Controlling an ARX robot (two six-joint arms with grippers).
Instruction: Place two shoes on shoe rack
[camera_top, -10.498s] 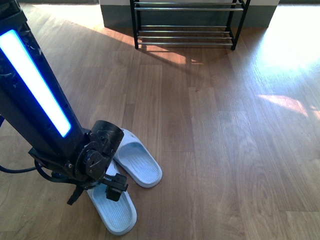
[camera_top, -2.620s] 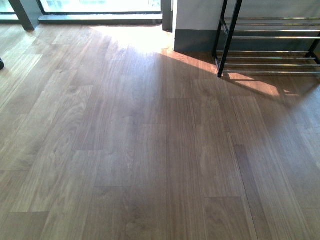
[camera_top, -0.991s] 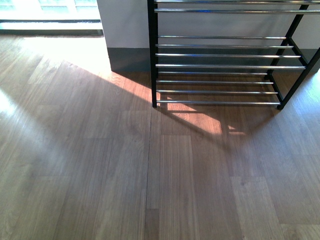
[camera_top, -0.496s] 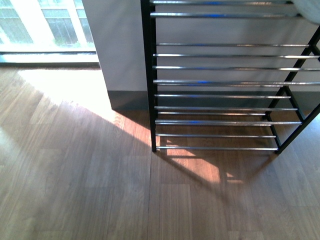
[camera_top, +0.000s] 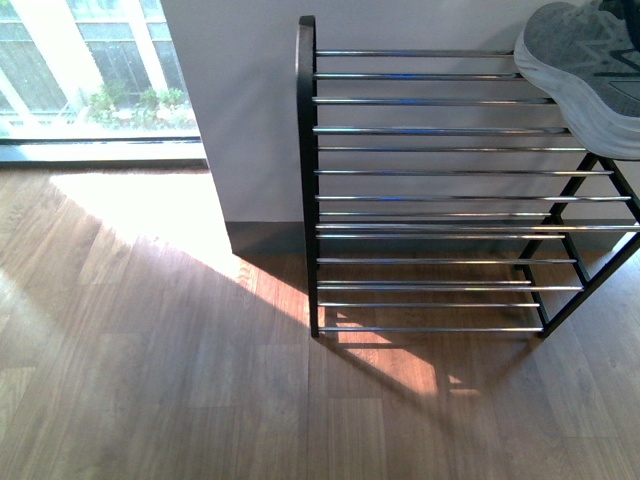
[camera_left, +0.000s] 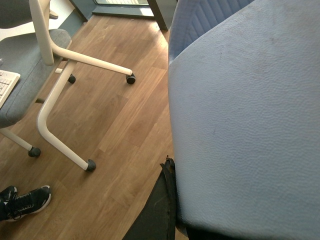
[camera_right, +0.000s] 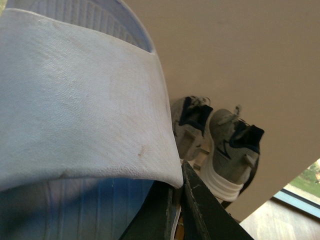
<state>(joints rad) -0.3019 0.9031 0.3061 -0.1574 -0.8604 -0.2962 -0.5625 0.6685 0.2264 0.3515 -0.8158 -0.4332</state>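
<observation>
The shoe rack, a black frame with chrome rails, stands against the wall in the front view. A grey knit sneaker rests on its top tier at the right edge. Neither arm shows in that view. In the left wrist view a pale blue slide fills most of the picture, and my left gripper is shut on its strap edge. In the right wrist view my right gripper is shut on the other pale blue slide. Beyond it stand two grey sneakers side by side against the wall.
A sunlit window lies left of the rack, with a white wall between them. A white chair base on casters and a black sneaker stand on the wooden floor under the left arm.
The front view has come closer to the rack and tilted up. The rack's top tier and the grey sneaker on it have come into view.
</observation>
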